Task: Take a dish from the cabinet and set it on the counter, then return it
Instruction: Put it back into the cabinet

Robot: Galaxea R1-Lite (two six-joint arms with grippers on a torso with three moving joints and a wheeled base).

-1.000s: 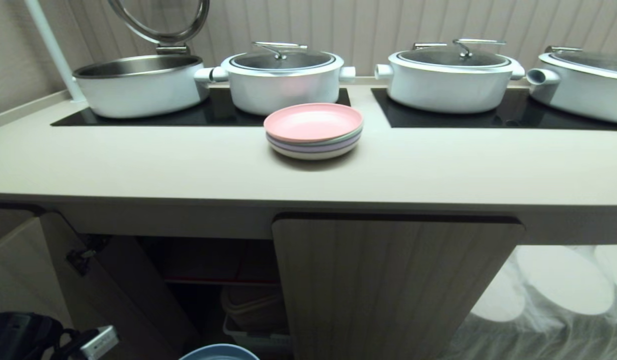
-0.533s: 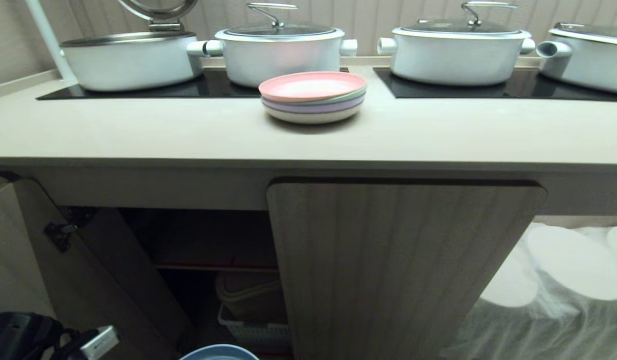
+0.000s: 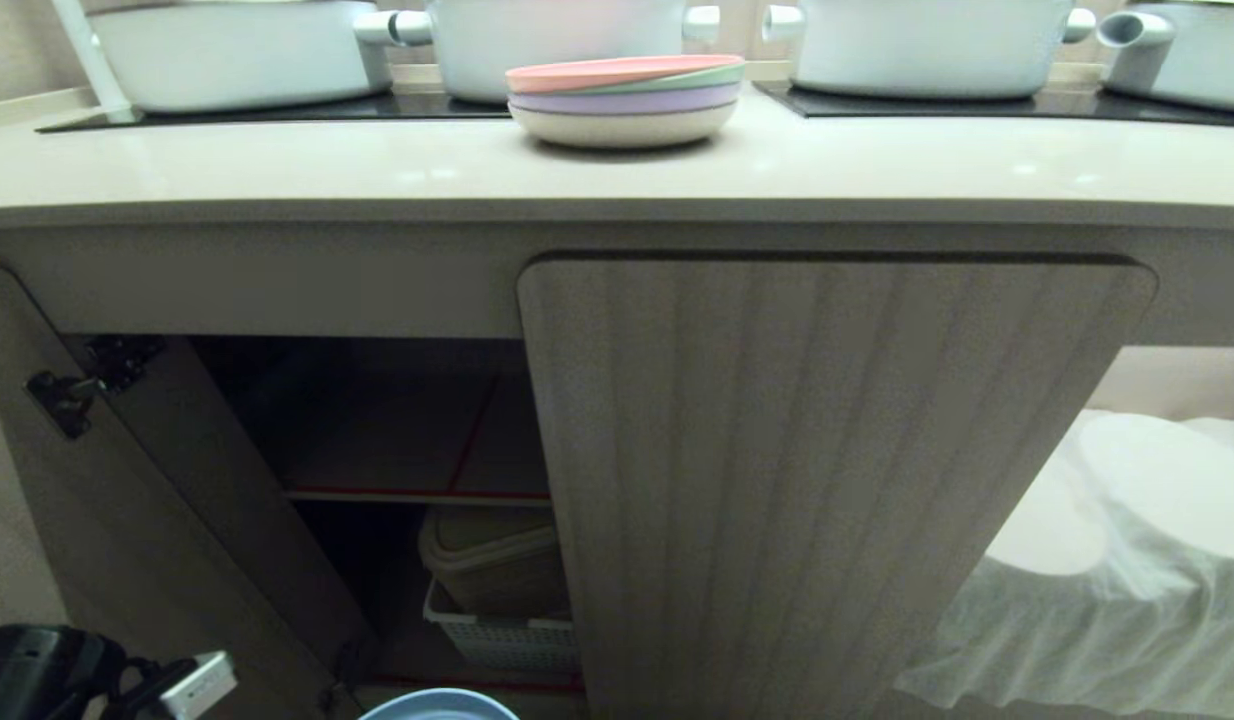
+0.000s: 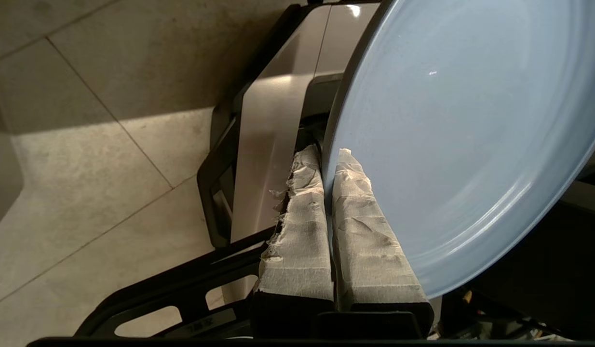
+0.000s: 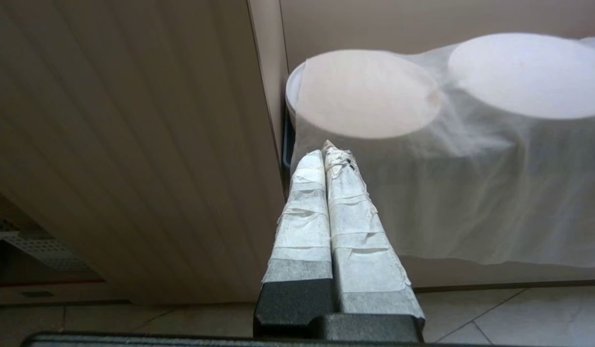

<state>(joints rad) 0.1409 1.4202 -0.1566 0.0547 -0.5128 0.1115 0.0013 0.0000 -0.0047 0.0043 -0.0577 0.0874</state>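
Note:
The blue dish (image 4: 466, 144) fills much of the left wrist view, its rim pinched between the taped fingers of my left gripper (image 4: 330, 153), which is shut on it. In the head view only the dish's far edge (image 3: 439, 704) shows at the bottom, in front of the cabinet (image 3: 827, 480). The cabinet's left door (image 3: 167, 530) stands swung open, showing an inner shelf (image 3: 407, 494) with a red edge. The counter (image 3: 277, 165) runs across above. My right gripper (image 5: 330, 150) hangs parked beside the closed right door, shut and empty.
A pink-topped stack of pastel plates (image 3: 625, 98) sits on the counter in front of several white pots (image 3: 917, 45). Inside the cabinet a white basket (image 3: 502, 630) holds a beige container. White-draped round shapes (image 3: 1157, 500) stand to the right.
The whole head view has shifted: the counter and pots slid upward and the cabinet opening came into fuller view, so the camera has lowered. The dish stays in my left gripper.

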